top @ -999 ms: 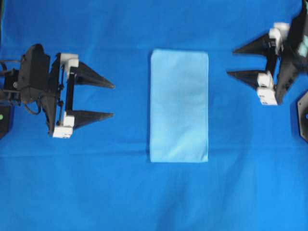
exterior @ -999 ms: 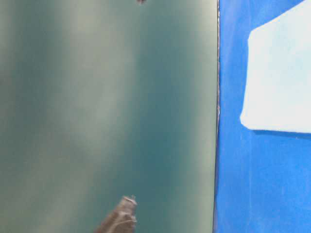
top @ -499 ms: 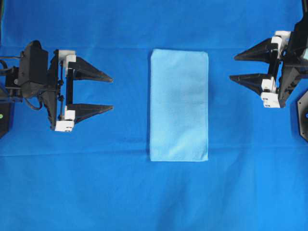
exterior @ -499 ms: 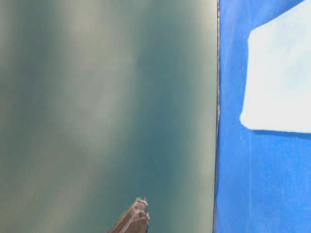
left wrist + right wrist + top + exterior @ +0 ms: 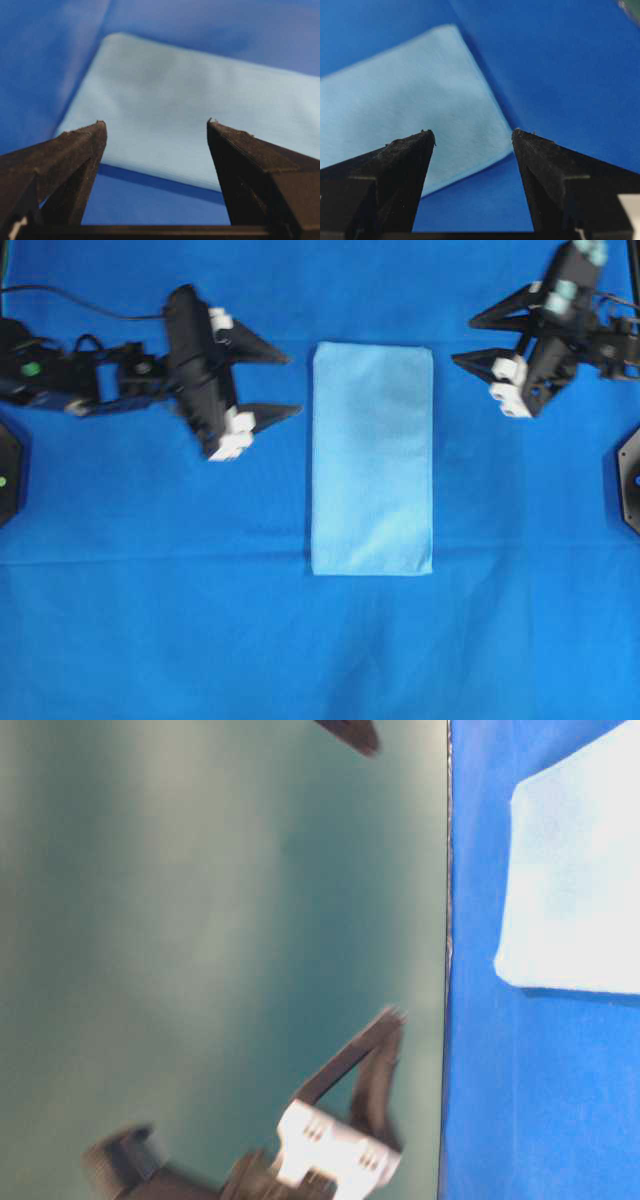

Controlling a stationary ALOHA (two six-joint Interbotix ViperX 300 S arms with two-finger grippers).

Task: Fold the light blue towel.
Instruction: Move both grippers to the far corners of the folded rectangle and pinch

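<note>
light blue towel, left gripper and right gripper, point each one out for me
light blue towel [image 5: 372, 458]: overhead view, middle of the cloth.
left gripper [image 5: 282, 385]: overhead view, gap midway between its open fingertips.
right gripper [image 5: 462, 338]: overhead view, gap midway between its open fingertips.

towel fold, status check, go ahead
Left gripper open, empty, beside the towel's top left. Right gripper open, empty, off its top right. Light blue towel flat, rectangular, untouched. Nothing in the way.
</note>
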